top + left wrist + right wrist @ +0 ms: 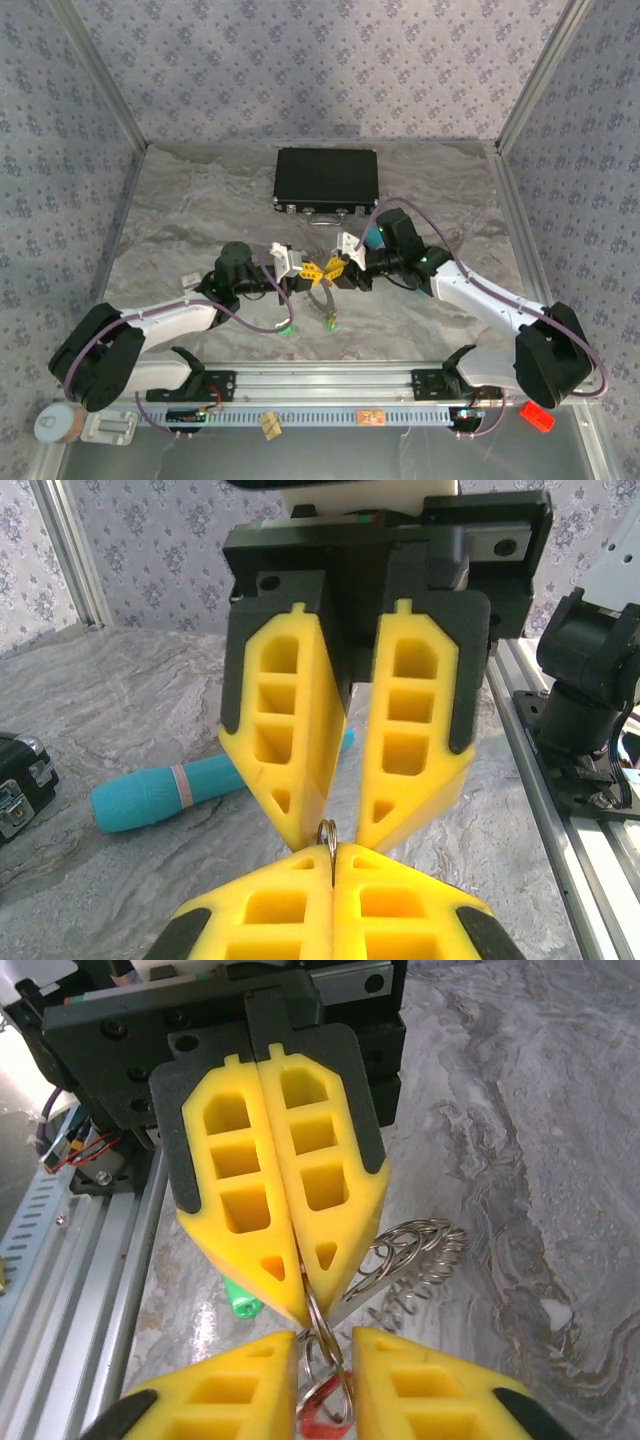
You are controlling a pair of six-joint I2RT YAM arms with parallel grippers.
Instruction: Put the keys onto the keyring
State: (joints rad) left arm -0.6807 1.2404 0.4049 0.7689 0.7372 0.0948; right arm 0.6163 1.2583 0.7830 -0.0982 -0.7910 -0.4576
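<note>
My left gripper (308, 270) (333, 865) is shut on the edge of the keyring (327, 842), a thin silvery loop. From the opposite side my right gripper (337, 268) (325, 1345) meets it tip to tip; its jaws stand apart around the ring (320, 1320) without pinching it. A red key (322, 1422) hangs on the rings between my right fingers. A coil of silvery rings (420, 1255) trails behind them toward the table. One green key (286, 327) (240, 1302) lies on the table below the left gripper.
The black case (326, 180) lies at the back centre. A teal pen-like cylinder (170, 795) (372, 237) rests just behind the right gripper. The metal rail (320, 380) runs along the near edge, with a red block (536, 416) at its right end.
</note>
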